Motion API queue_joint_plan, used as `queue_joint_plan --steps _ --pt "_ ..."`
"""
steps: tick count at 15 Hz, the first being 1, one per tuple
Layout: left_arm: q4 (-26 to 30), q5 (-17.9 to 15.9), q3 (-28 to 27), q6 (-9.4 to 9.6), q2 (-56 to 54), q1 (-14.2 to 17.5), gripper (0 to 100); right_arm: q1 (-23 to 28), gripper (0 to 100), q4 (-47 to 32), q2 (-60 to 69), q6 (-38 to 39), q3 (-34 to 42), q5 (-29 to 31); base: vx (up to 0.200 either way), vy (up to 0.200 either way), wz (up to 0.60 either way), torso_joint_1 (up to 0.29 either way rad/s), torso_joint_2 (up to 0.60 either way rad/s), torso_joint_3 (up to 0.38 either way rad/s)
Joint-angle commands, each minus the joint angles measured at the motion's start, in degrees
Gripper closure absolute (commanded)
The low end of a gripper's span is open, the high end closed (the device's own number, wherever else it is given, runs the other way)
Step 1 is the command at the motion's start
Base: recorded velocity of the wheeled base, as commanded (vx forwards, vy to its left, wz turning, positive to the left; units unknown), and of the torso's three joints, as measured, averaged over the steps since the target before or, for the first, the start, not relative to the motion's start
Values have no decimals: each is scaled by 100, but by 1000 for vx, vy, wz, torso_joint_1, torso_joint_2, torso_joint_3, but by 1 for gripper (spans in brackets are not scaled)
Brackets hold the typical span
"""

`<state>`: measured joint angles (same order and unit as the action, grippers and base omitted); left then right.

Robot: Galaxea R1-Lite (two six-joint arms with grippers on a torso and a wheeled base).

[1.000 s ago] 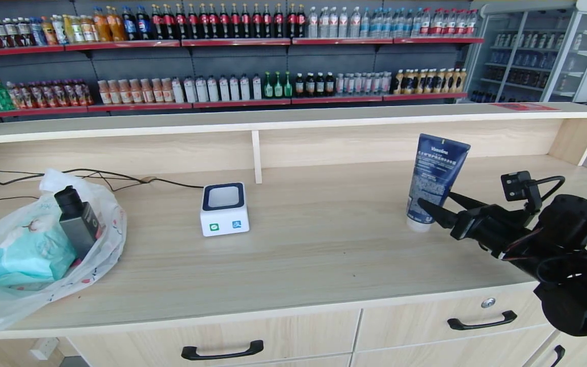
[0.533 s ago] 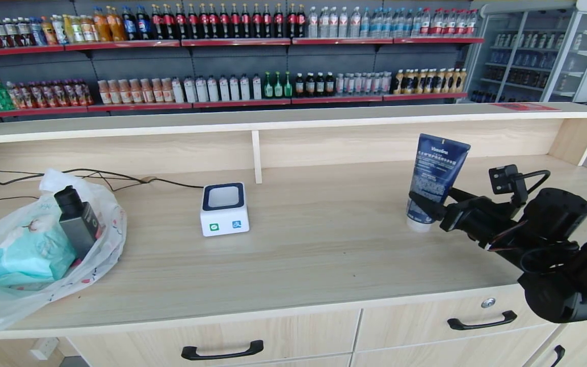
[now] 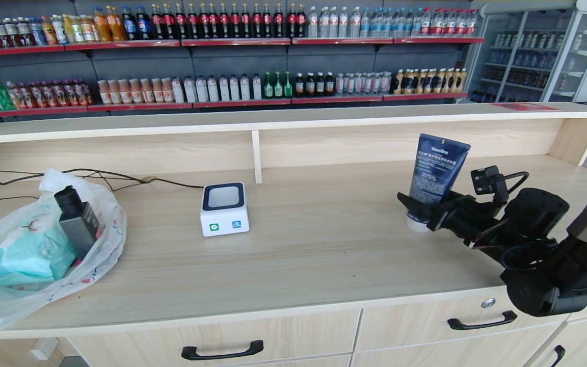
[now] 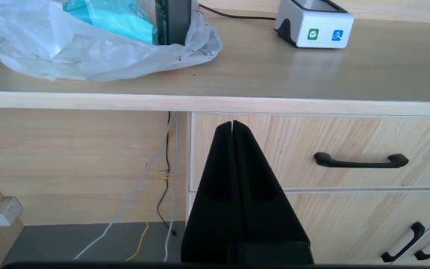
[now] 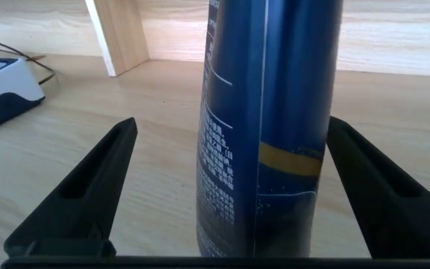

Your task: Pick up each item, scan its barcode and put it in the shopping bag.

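Note:
A blue lotion tube [image 3: 436, 176] stands cap-down on the right side of the counter. My right gripper [image 3: 417, 206] is open around its lower part, one finger on each side; in the right wrist view the tube [image 5: 267, 127] stands between the two black fingers [image 5: 80, 202] with gaps on both sides. The white scanner box [image 3: 224, 208] sits mid-counter, also seen in the left wrist view [image 4: 313, 28]. The plastic shopping bag [image 3: 33, 250] lies at the left, holding a teal pack and a dark bottle. My left gripper [image 4: 234, 131] is shut, a little above counter height, out in front of the counter edge.
A raised wooden ledge [image 3: 273, 125] with a divider runs behind the counter. Black cables [image 3: 95, 177] lie behind the bag. Drawers with black handles [image 3: 222, 351] are below the counter edge. Shelves of bottles fill the background.
My right gripper has moved forward and left, so its open fingers now straddle the base of the blue tube. The tube, scanner and bag have not moved.

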<state>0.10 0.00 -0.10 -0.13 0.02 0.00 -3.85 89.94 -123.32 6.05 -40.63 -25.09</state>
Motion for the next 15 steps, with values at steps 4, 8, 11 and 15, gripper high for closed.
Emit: queue_joint_plan --steps 4,8,11,15 --pt "-1 0 1 -4 -2 0 100 -1 100 6 -87 -60 11 4 0 0 0 0 0 0" --pt "-1 0 1 -4 -2 0 100 -10 100 6 -113 -69 3 4 0 0 0 0 0 0" --pt "-1 0 1 -4 -2 0 100 -1 100 6 -78 -77 -41 4 0 0 0 0 0 0" --pt "-1 0 1 -4 -2 0 100 -1 100 6 115 -77 -24 4 0 0 0 0 0 0"
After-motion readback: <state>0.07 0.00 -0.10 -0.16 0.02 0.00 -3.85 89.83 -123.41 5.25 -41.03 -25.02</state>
